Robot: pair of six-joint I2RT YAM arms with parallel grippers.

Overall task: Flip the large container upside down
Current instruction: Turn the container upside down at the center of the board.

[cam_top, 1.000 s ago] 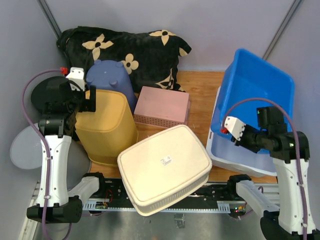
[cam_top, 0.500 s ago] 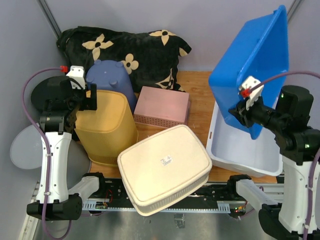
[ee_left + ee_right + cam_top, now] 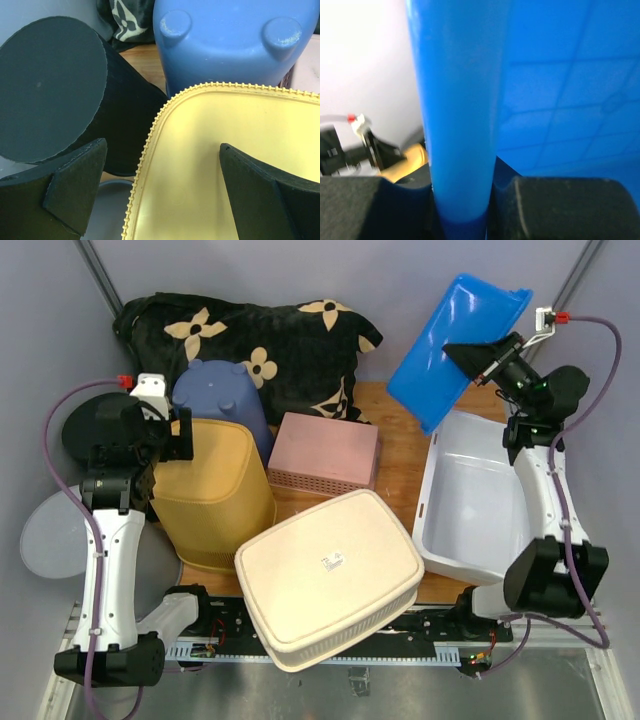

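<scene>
Grip first: the right gripper (image 3: pixel 462 352) is clamped tight on the rim of the blue container (image 3: pixel 430 370), which I take to be the large one the task means. In the right wrist view the rim wall runs straight up between the two black fingers (image 3: pixel 370 207), pinched with no gap on either side. The container hangs in the air at about one o'clock of the overhead view, tipped steeply on edge. Its high end points toward the back wall and its low end sits near the far corner of the pale tub (image 3: pixel 480 510) at three o'clock; whether they touch there I cannot tell. Holding by the rim makes sense to me: a roll of the wrist can carry the whole shell over, and the height gives the long side room to swing without striking the tub. I judge the turn about half done, with the open side yet to face down. At nine o'clock the left gripper (image 3: pixel 182 440) hovers with its jaws spread wide above the yellow bin (image 3: pixel 225 150), apparently clear of it and out of the way. The cream basket (image 3: pixel 330 575) at six o'clock and the pink box (image 3: pixel 325 450) near the centre leave little free board, so I would lower the container slowly on the tub side, watching that thin rim for slip.
</scene>
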